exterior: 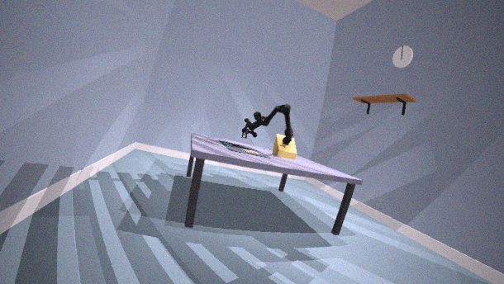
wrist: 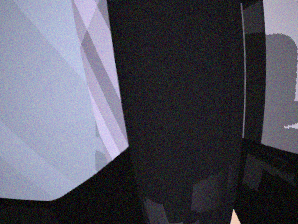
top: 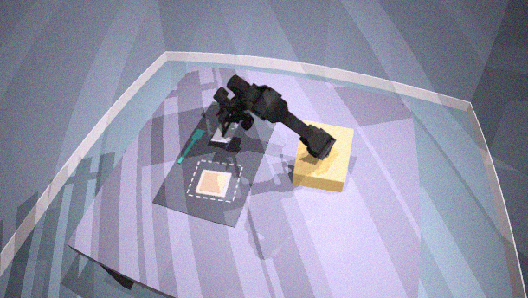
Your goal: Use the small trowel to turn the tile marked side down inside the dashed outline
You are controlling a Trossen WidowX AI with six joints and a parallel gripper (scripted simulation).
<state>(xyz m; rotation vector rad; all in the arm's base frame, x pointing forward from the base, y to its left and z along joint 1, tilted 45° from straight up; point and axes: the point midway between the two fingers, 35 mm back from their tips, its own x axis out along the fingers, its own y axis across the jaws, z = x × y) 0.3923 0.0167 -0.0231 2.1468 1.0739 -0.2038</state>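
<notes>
My hand [top: 228, 126] is clamped on the trowel [top: 222, 139], raised above the mat's [top: 173, 191] far edge. The tile [top: 213, 183] lies flat inside the dashed outline [top: 215, 181].

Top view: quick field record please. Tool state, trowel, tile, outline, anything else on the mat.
tool: shut on a pale-bladed piece, apparently the trowel, over the mat's far end
tile: flat inside the dashed outline, peach face up; cannot tell whether that is the marked side
mat: dark, on the table
teal stick: lying on the mat's far left part, apart from the tile, untouched
arm base: on a yellow block right of the mat
wrist view: mostly blocked by a dark shape
</notes>
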